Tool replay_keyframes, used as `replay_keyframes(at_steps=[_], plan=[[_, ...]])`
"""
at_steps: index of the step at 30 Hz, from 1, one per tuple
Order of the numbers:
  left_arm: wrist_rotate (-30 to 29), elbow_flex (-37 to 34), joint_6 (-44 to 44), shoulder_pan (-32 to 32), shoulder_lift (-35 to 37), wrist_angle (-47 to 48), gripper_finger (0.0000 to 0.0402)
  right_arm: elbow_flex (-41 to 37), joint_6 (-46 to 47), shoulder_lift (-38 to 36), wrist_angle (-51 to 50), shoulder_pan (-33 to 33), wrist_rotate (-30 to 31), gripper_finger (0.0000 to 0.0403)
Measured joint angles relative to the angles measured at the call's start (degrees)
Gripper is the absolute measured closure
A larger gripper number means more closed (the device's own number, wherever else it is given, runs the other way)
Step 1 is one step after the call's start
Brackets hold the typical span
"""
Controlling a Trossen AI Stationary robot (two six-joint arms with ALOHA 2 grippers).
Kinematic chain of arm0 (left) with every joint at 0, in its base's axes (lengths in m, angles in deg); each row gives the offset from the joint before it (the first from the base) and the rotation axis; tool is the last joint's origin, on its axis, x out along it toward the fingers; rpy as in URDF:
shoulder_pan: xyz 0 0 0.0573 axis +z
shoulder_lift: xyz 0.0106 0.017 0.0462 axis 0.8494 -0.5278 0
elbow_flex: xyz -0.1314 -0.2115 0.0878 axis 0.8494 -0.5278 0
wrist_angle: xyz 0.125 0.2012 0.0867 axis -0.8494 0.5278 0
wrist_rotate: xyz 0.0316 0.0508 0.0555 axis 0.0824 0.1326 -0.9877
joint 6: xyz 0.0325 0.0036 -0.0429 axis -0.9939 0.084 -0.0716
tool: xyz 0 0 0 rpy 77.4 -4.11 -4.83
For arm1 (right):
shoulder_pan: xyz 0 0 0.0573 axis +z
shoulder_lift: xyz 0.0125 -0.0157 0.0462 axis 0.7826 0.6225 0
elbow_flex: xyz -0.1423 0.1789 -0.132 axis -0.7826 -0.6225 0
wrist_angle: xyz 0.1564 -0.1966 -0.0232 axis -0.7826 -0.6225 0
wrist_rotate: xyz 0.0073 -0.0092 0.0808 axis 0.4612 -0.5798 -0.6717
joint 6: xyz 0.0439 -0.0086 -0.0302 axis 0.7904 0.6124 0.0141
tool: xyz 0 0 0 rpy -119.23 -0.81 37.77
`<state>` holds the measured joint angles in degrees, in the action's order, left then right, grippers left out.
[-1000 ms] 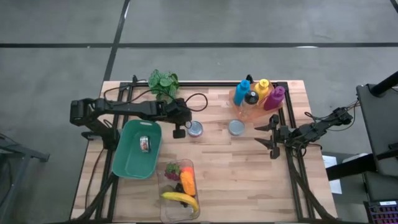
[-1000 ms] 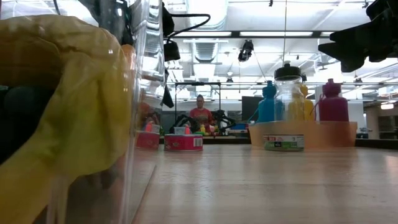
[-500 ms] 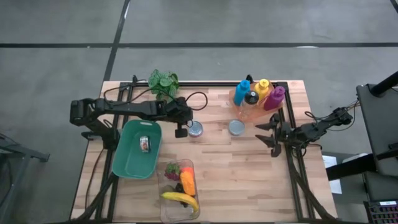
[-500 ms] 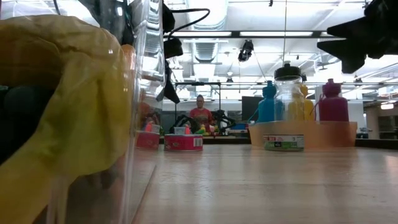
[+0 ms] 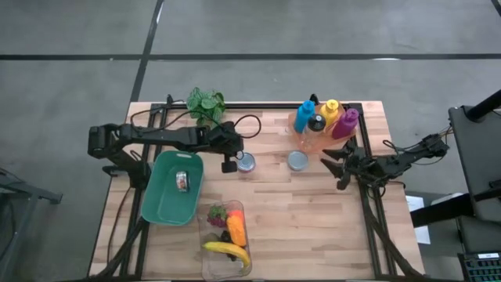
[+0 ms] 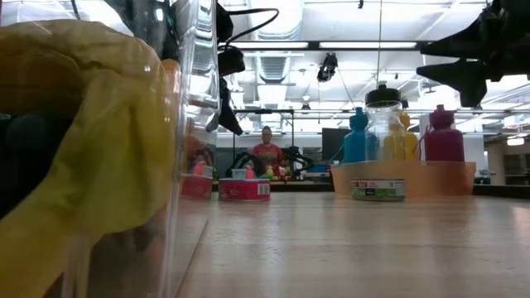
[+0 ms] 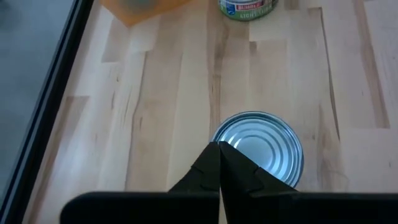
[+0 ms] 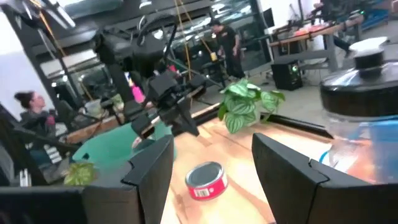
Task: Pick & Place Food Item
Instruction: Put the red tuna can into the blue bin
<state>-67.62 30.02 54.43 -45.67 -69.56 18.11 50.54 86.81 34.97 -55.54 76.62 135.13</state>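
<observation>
A tin can with a red side (image 5: pixel 246 162) stands upright on the wooden table; it also shows in the left wrist view (image 7: pixel 260 149) and the low view (image 6: pixel 244 189). My left gripper (image 5: pixel 228 165) is shut and empty, hovering just left of this can, its fingertips (image 7: pixel 219 149) over the can's near rim and well above the table (image 6: pixel 229 122). A second can with a green-and-white label (image 5: pixel 297 160) stands to the right. My right gripper (image 5: pixel 337 168) is open and empty, in the air right of that can, facing the table's left (image 8: pixel 214 152). A green tray (image 5: pixel 166 200) holds a small can (image 5: pixel 182 181).
A clear bin (image 5: pixel 227 262) with a banana, an orange item and other fruit stands at the near middle. An orange holder with several coloured bottles (image 5: pixel 322 119) stands at the far right, and a potted plant (image 5: pixel 205 103) at the far left. A person sits in the room beyond (image 6: pixel 267 149).
My right gripper has risen a little, gone slightly toward the table's far edge and tipped up from slanting slightly down to nearly level, staying open. My left gripper has edged slightly toward the red-sided can.
</observation>
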Motion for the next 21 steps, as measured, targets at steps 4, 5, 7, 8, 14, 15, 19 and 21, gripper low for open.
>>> replay_keyframes(at_steps=[4, 5, 7, 8, 14, 15, 19, 21], plan=[[-0.02, 0.0, 0.0, 0.0, 0.0, -0.86, 0.0401, 1.53, -0.65, 4.79, 1.37, -1.06, -5.31, 0.0229], [0.0, 0.0, 0.0, 0.0, 0.0, -1.2, 0.0401, 2.47, -1.12, 6.22, 1.37, -1.43, -5.52, 0.0243], [-0.02, 0.0, 0.02, 0.0, 0.0, -1.6, 0.0401, 4.66, -3.21, 9.41, 1.37, -2.48, -5.49, 0.0272], [-0.02, 0.0, 0.04, 0.0, 0.0, -1.78, 0.0401, 5.88, -4.21, 11.17, 1.38, -3.03, -5.51, 0.0287], [-0.01, 0.0, 2.17, 0.0, 0.0, -1.98, 0.0401, 12.68, -7.21, 22.86, 1.11, -7.57, -5.58, 0.0379], [-0.01, 0.0, 2.4, 0.0, 0.0, -1.99, 0.0401, 13.51, -7.16, 25.02, 1.11, -8.47, -5.58, 0.0387], [-0.02, 0.0, 3.04, 0.0, 0.0, -1.96, 0.0401, 16.08, -4.25, 33.76, 1.0, -13.13, -8.35, 0.039], [-0.02, 0.0, 3.58, 0.0, 0.0, -1.96, 0.0401, 17.28, -3.53, 38.2, 1.04, -15.98, -13.28, 0.0391]])
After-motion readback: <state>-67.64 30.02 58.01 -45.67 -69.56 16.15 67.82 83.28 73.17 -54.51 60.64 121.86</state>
